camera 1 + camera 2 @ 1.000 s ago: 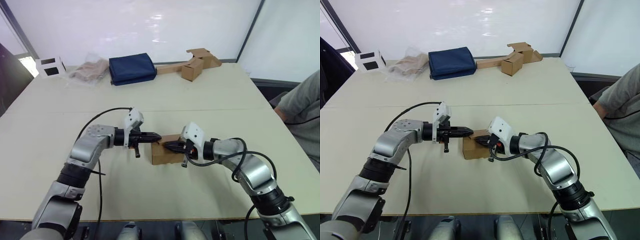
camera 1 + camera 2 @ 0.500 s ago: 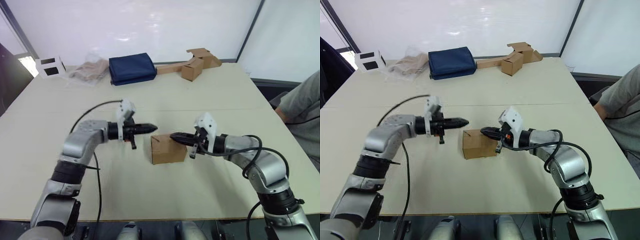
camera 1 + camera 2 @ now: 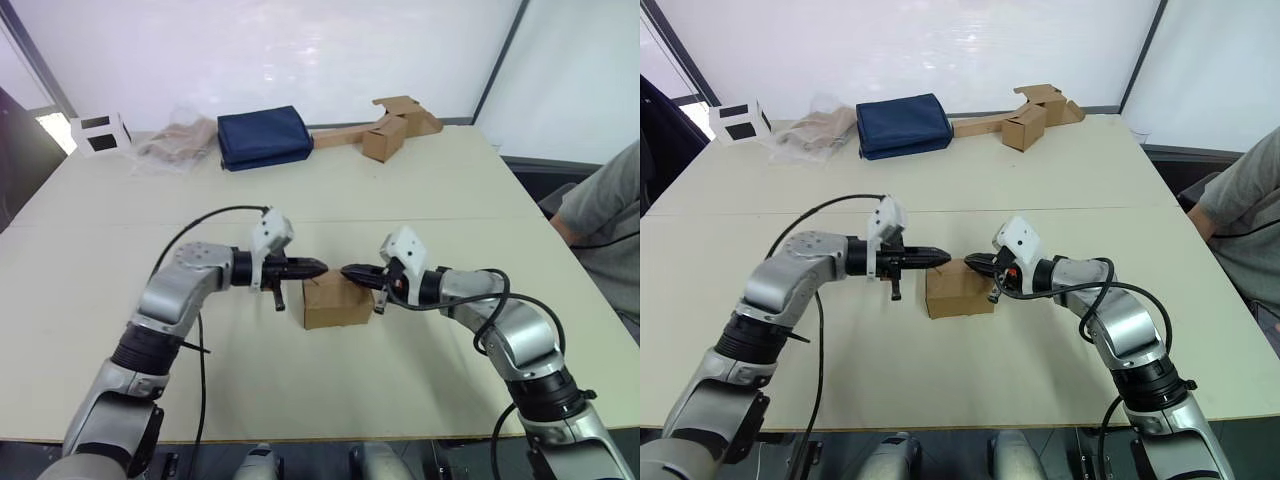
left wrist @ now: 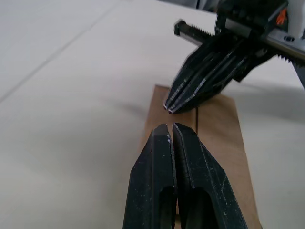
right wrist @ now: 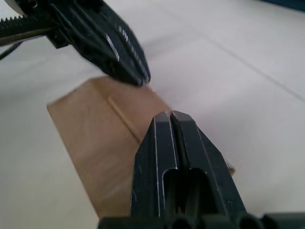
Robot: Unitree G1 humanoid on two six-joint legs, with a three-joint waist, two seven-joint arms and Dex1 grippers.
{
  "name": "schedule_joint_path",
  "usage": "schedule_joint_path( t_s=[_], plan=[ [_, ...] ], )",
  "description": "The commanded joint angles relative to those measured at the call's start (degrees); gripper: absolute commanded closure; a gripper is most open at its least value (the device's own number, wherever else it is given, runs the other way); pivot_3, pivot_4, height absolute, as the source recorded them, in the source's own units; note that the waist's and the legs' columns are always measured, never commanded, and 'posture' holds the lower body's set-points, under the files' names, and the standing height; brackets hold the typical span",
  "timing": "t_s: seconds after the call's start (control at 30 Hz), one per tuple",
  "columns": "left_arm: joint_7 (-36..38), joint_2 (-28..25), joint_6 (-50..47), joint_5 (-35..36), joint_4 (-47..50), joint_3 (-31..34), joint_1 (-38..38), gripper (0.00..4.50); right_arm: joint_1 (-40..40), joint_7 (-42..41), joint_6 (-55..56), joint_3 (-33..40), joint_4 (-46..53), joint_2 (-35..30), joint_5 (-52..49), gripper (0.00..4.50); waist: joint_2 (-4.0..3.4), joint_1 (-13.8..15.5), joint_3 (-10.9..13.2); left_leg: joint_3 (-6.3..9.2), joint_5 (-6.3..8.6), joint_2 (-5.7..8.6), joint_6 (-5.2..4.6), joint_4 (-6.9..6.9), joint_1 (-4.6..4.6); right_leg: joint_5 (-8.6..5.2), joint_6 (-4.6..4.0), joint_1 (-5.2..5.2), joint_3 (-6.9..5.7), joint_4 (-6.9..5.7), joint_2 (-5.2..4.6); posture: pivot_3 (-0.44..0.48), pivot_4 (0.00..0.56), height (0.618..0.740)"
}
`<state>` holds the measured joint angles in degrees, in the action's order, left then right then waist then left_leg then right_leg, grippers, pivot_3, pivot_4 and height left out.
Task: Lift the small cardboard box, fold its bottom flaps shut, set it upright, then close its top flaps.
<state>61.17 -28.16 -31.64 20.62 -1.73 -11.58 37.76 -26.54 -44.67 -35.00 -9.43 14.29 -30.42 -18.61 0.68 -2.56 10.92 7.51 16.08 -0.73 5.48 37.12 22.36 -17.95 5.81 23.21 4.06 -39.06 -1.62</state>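
Moved inward since half a second ago: left gripper (image 3: pixel 318 268) and right gripper (image 3: pixel 349 272), now tip to tip, nearly touching, above the small cardboard box (image 3: pixel 336 303). Fingers pressed together on both, pinching nothing. Sits directly beneath the two tips, upright on the table (image 3: pixel 400 190), top flaps (image 4: pixel 209 124) folded down and meeting in a central seam under the fingertips.

The right pincer (image 4: pixel 200 90) hides the small cardboard box's (image 4: pixel 209 129) far end.
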Motion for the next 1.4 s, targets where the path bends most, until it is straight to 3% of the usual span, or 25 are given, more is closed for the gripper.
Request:
schedule_joint_path(
  t_s=[0.03,0.37,0.6,0.7,0.77,0.87,0.93,1.0,1.17,1.4],
  plan=[
    [1.0,-0.5,1.6,-0.6,0.9,-0.4,-0.2,4.4,0.3,-0.5,0.9,-0.7,1.1,-0.8,1.1,4.5,0.0,0.0,0.0,0.0,0.0,0.0,0.0,0.0,0.0,0.0,0.0,0.0,0.0,0.0,0.0,0.0,0.15,0.74],
    [1.4,-1.6,2.7,-2.0,0.8,-0.6,-2.4,4.4,0.8,-1.0,1.4,-1.8,0.7,-0.8,2.5,4.5,0.0,0.0,0.0,0.0,0.0,0.0,0.0,0.01,-0.01,0.0,0.0,-0.02,0.0,0.0,-0.01,0.0,0.15,0.74],
    [-4.5,-1.4,-6.8,8.0,4.8,11.5,-1.4,4.4,1.1,0.9,0.7,6.6,3.3,2.5,-4.3,4.5,0.0,-0.1,0.0,0.01,0.0,-0.02,-0.01,0.0,-0.01,0.0,0.0,0.01,0.0,-0.02,0.01,0.0,0.15,0.74],
    [-9.0,-6.1,-3.0,1.9,10.5,12.7,-6.1,4.4,3.5,0.7,-2.5,11.2,7.5,0.9,-8.9,4.5,0.0,0.0,0.0,0.02,0.0,-0.02,0.0,0.0,0.01,0.0,0.0,0.0,0.0,0.0,-0.02,0.0,0.15,0.74],
    [-8.1,-8.5,-0.7,2.0,13.1,14.4,-9.1,4.4,5.0,1.8,-4.9,15.0,9.7,1.0,-12.6,4.5,-0.04,-0.1,0.0,0.0,0.0,-0.01,0.0,-0.04,0.0,0.0,0.0,0.0,0.03,0.04,-0.03,0.0,0.15,0.74],
    [-5.5,-12.5,-7.5,7.0,12.1,17.3,-12.3,4.4,9.9,2.1,-9.1,20.8,13.6,-1.1,-18.2,4.5,-0.03,0.3,0.0,-0.01,0.0,-0.03,0.0,-0.05,-0.01,0.0,-0.01,0.01,0.03,0.02,-0.03,0.0,0.15,0.74],
    [-4.8,-15.5,-3.9,3.3,10.3,16.0,-16.9,4.4,15.8,1.0,-11.3,22.9,17.5,-5.5,-18.5,4.5,-0.06,0.4,0.0,0.02,0.0,-0.02,0.0,-0.02,-0.01,0.0,-0.01,-0.05,-0.01,0.0,-0.03,0.0,0.15,0.74],
    [-5.9,-16.2,-2.3,1.8,11.3,15.2,-19.7,4.4,19.2,1.7,-13.0,24.6,19.6,-7.8,-19.7,4.5,-0.07,0.4,0.0,-0.01,0.06,-0.01,-0.1,-0.07,-0.04,-0.01,0.0,-0.1,0.0,0.11,-0.02,0.0,0.15,0.74],
    [-2.3,-16.0,-8.6,12.7,19.7,19.2,-27.2,4.4,27.1,0.4,-13.8,26.4,20.9,-12.7,-19.4,4.5,-0.05,0.3,0.0,-0.05,0.07,-0.03,-0.12,0.0,-0.05,0.0,0.0,-0.13,0.03,0.07,-0.02,0.0,0.15,0.74],
    [-3.6,-17.7,-10.7,14.5,21.7,21.4,-33.4,4.4,32.7,0.4,-12.1,27.9,18.6,-13.6,-19.0,4.5,-0.05,0.2,0.0,-0.06,0.08,-0.05,-0.14,-0.04,-0.19,-0.01,-0.01,-0.22,0.04,0.07,0.01,0.0,0.15,0.74]
  ],
)
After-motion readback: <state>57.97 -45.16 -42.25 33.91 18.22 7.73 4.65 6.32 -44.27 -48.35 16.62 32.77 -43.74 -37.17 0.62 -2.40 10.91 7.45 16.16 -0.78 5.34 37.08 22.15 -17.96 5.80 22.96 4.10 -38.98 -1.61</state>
